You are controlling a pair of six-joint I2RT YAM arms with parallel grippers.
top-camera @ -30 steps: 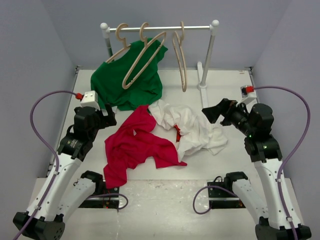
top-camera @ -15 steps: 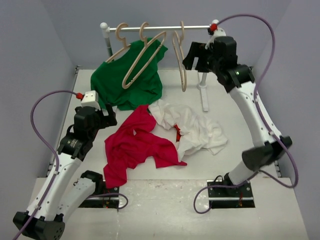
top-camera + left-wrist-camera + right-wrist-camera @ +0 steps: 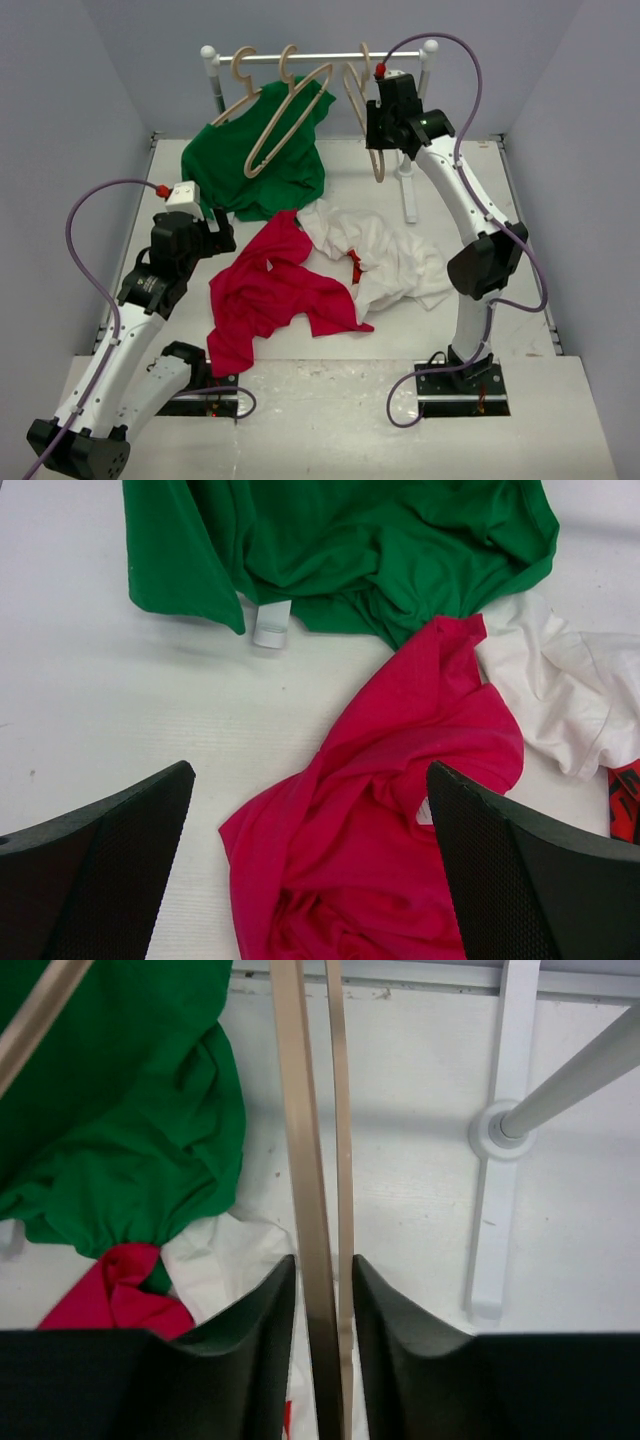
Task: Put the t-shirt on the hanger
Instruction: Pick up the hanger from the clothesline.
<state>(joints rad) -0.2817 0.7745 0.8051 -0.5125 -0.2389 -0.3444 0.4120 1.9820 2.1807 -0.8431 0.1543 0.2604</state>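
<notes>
Right hand (image 3: 325, 1270): clamped on the rightmost hanger (image 3: 305, 1160), one finger on each side of its two wooden bars, up by the rail (image 3: 330, 57).
Left hand (image 3: 310, 770): fingers spread wide, holding nothing, well above the table, to the left of the red t-shirt (image 3: 400, 810).
Clothes: the red t-shirt and white t-shirt lie crumpled on the surface (image 3: 480, 300), edges touching; the green t-shirt hangs on the leftmost hanger.
Hanger: hooked on the rail, bare.
</notes>
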